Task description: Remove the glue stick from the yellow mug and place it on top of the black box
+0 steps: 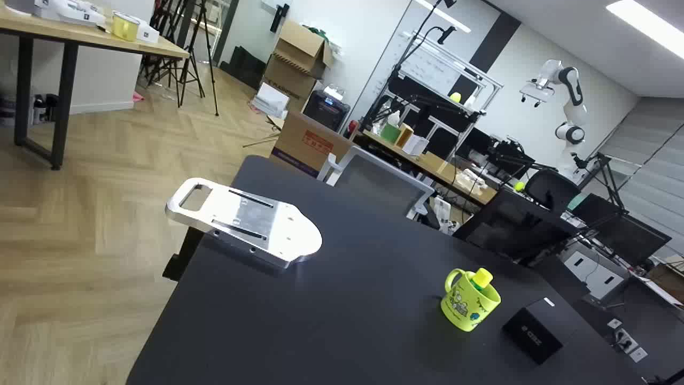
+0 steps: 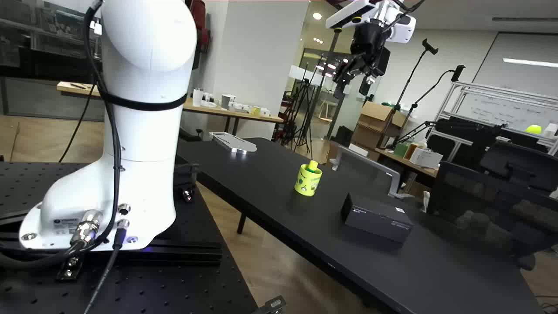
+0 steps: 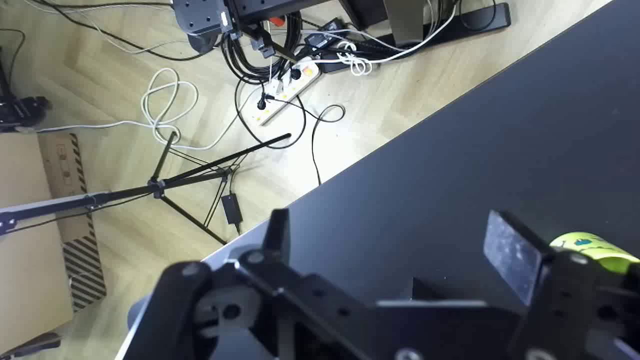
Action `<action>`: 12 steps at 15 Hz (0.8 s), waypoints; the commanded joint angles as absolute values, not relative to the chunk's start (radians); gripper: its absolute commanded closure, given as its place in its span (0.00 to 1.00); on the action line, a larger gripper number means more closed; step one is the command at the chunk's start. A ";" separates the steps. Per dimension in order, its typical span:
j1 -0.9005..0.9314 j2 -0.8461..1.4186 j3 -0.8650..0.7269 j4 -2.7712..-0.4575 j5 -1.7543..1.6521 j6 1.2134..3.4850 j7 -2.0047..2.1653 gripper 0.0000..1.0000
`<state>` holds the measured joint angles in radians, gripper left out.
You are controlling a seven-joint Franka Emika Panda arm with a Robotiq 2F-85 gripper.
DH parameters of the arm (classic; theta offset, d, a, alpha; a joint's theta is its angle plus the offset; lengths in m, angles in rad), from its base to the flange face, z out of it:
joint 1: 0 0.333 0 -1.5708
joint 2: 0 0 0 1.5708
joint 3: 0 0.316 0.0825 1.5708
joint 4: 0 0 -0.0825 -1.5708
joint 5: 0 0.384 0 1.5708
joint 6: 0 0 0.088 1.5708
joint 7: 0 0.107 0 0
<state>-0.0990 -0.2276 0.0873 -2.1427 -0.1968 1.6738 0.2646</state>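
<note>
- Wrist view: gripper (image 3: 392,232) jaws spread wide, nothing betw. them; yellow mug (image 3: 595,247) at frame edge, partly hidden behind one jaw.
- Glue stick (image 1: 482,277): in mug, cap end above rim in both exterior views. Lower part hidden, so can't tell if it leans on the wall.
- Black box (image 2: 377,216): on table (image 1: 347,299), near mug, not touching.
- Step (judged): pre-grasp; gripper hangs high above table, lateral shift + descent prob. needed.
- Risk: jaws catch rim i/o cap, mug knocked over or gripped instead. Cause: small aim error; stick & mug nearly same colour, edges easily misread.
- Risk: slip on pull. Cause: only a short length exposed, round cap, prob. shallow pinch.
- Risk: mug rises w/ stick. Cause: slanted pull, stick snagging inside wall.
- Risk: mug clipped in transfer. Cause: sideways move before stick is fully clear; box close by.
- Risk: stick rolls or topples off box. Cause: round body, tilted release, or letting go too high.
</note>
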 commanded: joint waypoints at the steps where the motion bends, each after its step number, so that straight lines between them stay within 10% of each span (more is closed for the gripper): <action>1: -0.073 -0.226 0.064 -2.141 -0.201 1.672 0.269 0.00; 12: -0.053 -0.154 0.059 -2.094 -0.202 1.749 0.200 0.00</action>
<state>-0.0847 -0.2208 0.0775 -2.1427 -0.1968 1.7016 0.2473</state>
